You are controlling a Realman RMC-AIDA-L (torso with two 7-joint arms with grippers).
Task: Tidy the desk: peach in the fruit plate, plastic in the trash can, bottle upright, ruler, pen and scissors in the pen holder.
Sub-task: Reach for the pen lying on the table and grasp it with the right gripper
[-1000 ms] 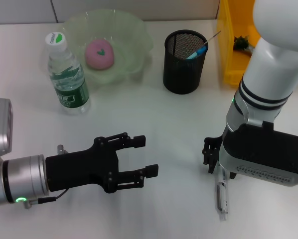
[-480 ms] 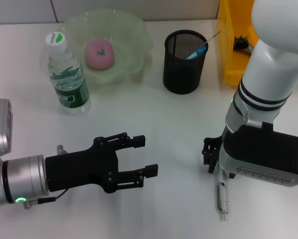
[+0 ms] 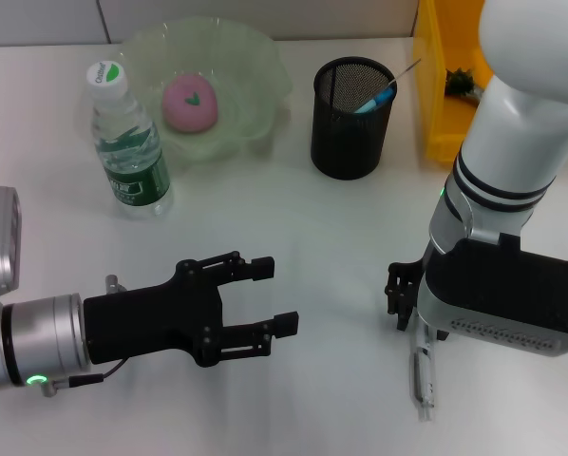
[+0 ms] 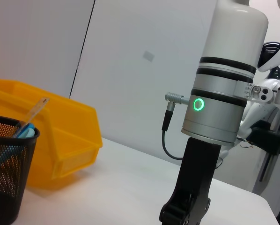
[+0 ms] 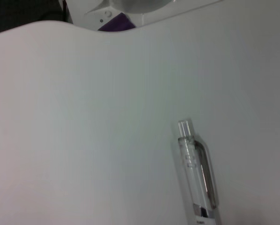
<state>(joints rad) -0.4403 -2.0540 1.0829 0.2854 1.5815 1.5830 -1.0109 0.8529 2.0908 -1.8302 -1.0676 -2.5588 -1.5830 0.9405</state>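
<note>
While the right gripper (image 3: 405, 302) hangs over the pen (image 3: 423, 378) — fingers hidden — the left gripper (image 3: 265, 297) hovers spread.

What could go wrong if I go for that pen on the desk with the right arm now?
1. The pen lies flat on the desk and is slim and clear, so the right gripper beside it may pinch badly or flick it away.
2. The pen holder already holds a ruler, which could get knocked when the pen goes in.
3. The left gripper hangs open mid-desk, near the carry path.
</note>
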